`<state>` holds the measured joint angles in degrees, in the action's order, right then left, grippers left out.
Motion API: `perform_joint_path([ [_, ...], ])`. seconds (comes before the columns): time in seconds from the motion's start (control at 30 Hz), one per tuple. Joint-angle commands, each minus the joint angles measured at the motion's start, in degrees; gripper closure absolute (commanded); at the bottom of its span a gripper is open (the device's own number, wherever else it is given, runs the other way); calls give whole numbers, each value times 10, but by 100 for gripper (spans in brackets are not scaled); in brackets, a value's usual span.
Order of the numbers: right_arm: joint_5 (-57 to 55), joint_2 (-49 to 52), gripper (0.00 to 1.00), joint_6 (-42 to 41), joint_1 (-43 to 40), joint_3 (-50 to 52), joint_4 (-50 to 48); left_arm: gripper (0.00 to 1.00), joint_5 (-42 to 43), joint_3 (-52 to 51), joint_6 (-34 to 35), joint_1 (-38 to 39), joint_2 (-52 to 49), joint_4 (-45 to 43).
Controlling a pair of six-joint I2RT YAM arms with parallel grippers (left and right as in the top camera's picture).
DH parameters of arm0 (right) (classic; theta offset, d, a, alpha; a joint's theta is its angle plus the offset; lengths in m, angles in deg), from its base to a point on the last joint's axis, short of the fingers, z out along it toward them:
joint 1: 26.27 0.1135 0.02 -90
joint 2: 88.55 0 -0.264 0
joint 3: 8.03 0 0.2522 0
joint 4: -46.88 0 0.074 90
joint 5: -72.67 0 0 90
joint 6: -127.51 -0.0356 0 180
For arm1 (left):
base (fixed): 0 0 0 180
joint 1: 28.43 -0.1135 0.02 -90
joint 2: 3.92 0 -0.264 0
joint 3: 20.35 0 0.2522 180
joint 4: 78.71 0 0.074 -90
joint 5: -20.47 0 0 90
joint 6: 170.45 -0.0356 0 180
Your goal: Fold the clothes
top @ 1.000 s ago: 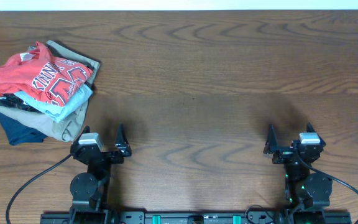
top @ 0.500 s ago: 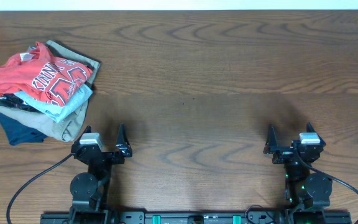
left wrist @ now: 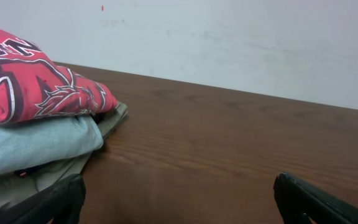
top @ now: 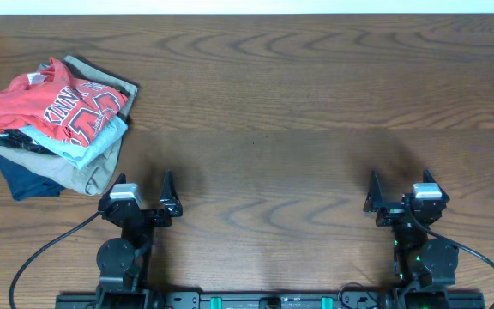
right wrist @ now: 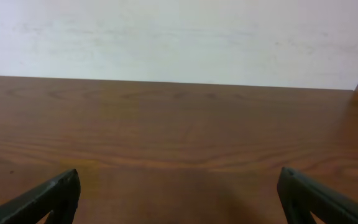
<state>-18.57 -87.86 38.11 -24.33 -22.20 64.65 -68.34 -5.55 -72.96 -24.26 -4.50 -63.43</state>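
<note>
The coral-red T-shirt (top: 58,101) with white-and-dark lettering lies crumpled on top of a pile of garments at the table's left. It also shows at the left of the left wrist view (left wrist: 30,81). My left gripper (top: 140,206) is open and empty near the front edge, just below and right of the pile. In its own view the fingers (left wrist: 179,199) are spread wide with bare wood between them. My right gripper (top: 399,204) is open and empty at the front right, far from the shirt; its fingers (right wrist: 179,196) are spread wide over bare wood.
Under the red shirt lie a light blue folded shirt (top: 93,142), a tan garment (top: 93,176) and a navy one (top: 24,182). The wooden table (top: 298,103) stretches to a white wall (right wrist: 179,37) at the back.
</note>
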Motion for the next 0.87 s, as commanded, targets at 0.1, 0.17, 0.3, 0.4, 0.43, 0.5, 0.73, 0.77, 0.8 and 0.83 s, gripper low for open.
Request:
perform_joint_path([
  [0.1, 2, -4, 1, -7, -5, 1, 2, 2, -4, -8, 2, -3, 3, 25],
  [0.17, 2, -4, 1, -7, -4, 1, 2, 2, -4, -8, 2, -3, 3, 25],
  [0.3, 2, -4, 1, -7, -4, 1, 2, 2, -4, -8, 2, -3, 3, 25],
  [0.4, 2, -4, 1, -7, -5, 1, 2, 2, -4, -8, 2, -3, 3, 25],
  [0.43, 2, -4, 1, -7, -5, 1, 2, 2, -4, -8, 2, -3, 3, 25],
  [0.5, 2, -4, 1, -7, -5, 1, 2, 2, -4, -8, 2, -3, 3, 25],
  [0.73, 2, -4, 1, -7, -5, 1, 2, 2, -4, -8, 2, -3, 3, 25],
  [0.77, 2, -4, 1, -7, -5, 1, 2, 2, -4, -8, 2, -3, 3, 25],
  [0.8, 2, -4, 1, -7, -5, 1, 2, 2, -4, -8, 2, -3, 3, 25],
  [0.83, 2, -4, 1, -7, -5, 1, 2, 2, -4, -8, 2, -3, 3, 25],
])
